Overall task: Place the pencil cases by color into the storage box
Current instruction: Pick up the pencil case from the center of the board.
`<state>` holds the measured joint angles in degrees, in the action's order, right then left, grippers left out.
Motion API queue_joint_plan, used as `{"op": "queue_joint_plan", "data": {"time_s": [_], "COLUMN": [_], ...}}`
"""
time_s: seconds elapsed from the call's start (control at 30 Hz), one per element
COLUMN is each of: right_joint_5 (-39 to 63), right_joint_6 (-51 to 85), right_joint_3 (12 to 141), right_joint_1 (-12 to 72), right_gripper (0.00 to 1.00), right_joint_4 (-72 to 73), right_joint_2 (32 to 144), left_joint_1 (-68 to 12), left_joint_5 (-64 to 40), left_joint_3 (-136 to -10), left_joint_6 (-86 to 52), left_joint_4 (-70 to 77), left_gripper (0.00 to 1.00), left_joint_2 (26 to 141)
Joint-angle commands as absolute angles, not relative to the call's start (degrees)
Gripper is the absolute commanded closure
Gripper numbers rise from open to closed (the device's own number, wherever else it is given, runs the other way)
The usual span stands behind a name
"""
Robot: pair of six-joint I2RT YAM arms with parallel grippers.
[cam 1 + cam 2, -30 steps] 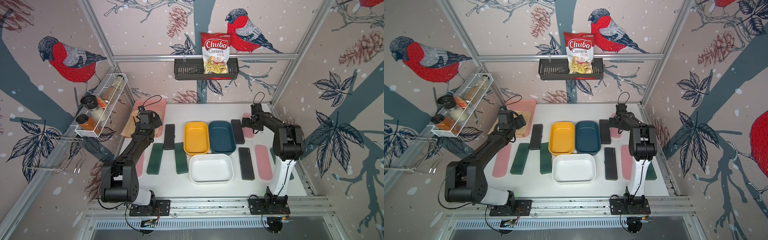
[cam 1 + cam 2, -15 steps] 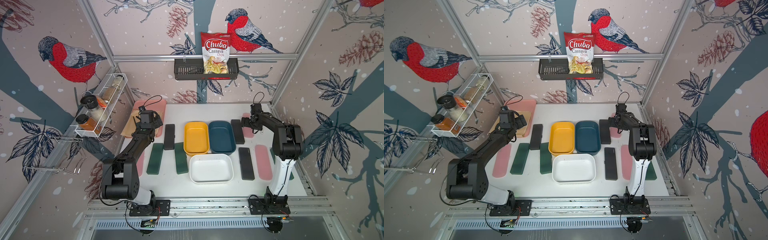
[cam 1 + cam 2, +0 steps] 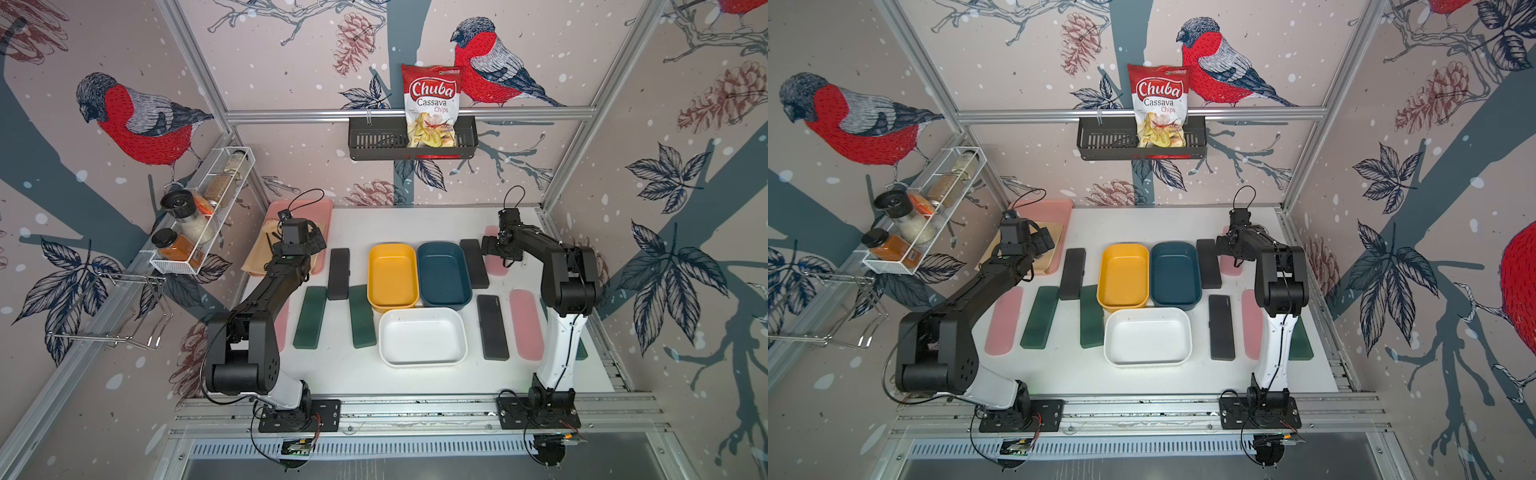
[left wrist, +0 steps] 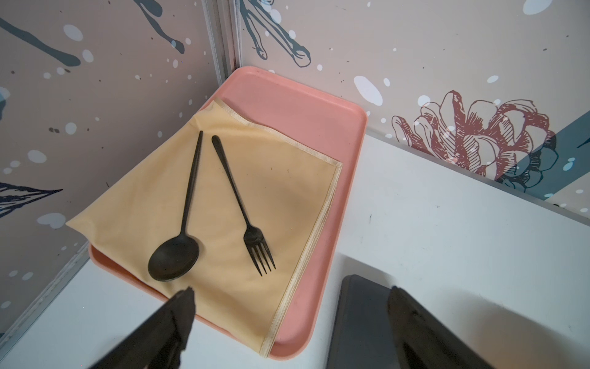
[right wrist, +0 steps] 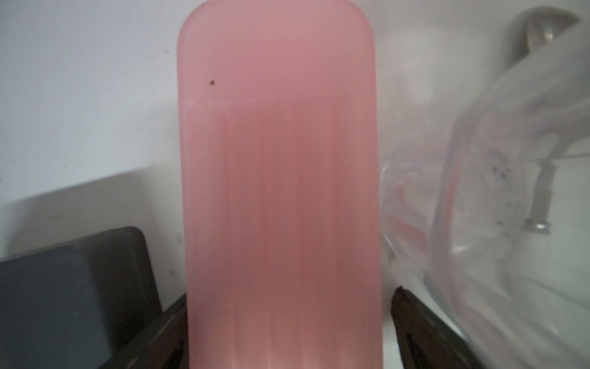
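Top views: high at the front, looking down; in both top views we share the whole tabletop [image 3: 357, 374].
Left wrist: we look beyond the left gripper [image 4: 292, 290], near.
Right wrist: we look beyond the right gripper [image 5: 290, 294], very close.

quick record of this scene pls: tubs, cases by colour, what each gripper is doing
tubs: yellow tub, blue tub, white tub, all empty
black cases: three, on the table
green cases: three, on the table
pink cases: three, on the table
left gripper: open, empty, over the tray edge
right gripper: open, astride the far pink case, gap on one side
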<state>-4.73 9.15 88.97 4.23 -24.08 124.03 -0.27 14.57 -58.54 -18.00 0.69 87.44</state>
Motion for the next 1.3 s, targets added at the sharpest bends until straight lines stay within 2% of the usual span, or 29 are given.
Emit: {"op": "queue_joint_plan", "data": {"time_s": [0.0,0.23,0.53,0.63,0.77,1.27], "right_joint_5": [-4.8,-2.7,-2.4,-2.6,-3.0,-6.7], "right_joint_6": [6.7,6.1,5.5,5.1,4.6,3.5], "right_joint_3": [89.2,89.2,87.9,88.4,89.2,92.1], "right_joint_1": [4.5,4.5,5.0,5.2,5.6,6.1], "right_gripper": [0.07,0.16,0.43,0.49,0.52,0.52], "right_joint_4": [-24.7,-25.4,-24.9,-24.9,-25.0,-26.6], "right_joint_2": [125.4,126.1,125.6,125.4,124.6,119.2], "left_joint_1": [-0.4,-0.4,-0.4,-0.4,-0.4,-0.4], "left_joint_5": [14.3,14.0,13.9,13.6,13.2,12.0], "left_joint_3": [-59.1,-59.9,-60.4,-60.6,-61.0,-60.2], "left_joint_6": [-18.2,-18.0,-17.8,-17.8,-17.8,-17.6], "left_joint_4": [1.6,0.9,0.7,0.7,0.7,2.1], "left_gripper": [0.03,0.03,0.03,0.03,0.03,0.03], "left_joint_2": [87.8,88.8,89.5,89.7,89.8,87.7]}}
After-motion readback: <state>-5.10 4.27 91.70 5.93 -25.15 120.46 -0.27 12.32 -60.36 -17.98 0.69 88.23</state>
